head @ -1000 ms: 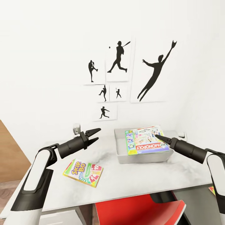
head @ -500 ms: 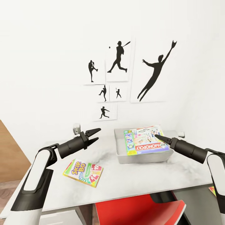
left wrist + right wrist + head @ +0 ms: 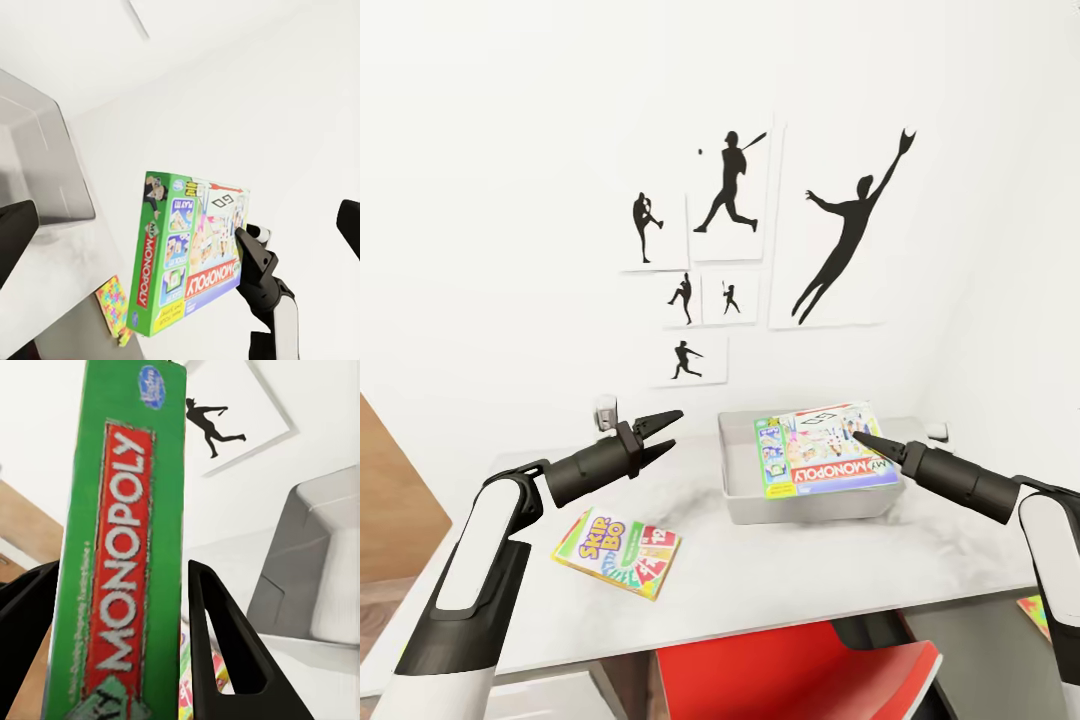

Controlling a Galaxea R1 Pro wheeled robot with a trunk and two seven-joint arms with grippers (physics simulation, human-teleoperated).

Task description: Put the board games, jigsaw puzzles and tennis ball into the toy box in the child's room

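The right gripper [image 3: 865, 438] has its jaws clamped on the edge of the Monopoly box [image 3: 822, 452], and that box is held up in the air, clear of the toy box [image 3: 800, 500] and not yet over it. Here's the danger: let go while it's still short of the bin and it could fall onto the desk [image 3: 780, 590] rather than drop flat inside. Any snag as the fingers pull away could also nudge the light bin along the smooth top. The left gripper [image 3: 668, 432] hovers with its jaws apart, holding nothing, above the desk and well clear of the Skip-Bo box [image 3: 617, 552], which lies flat near the front edge. A puzzle [image 3: 114, 306] lies on the lower grey section, past the bin, waiting its turn.
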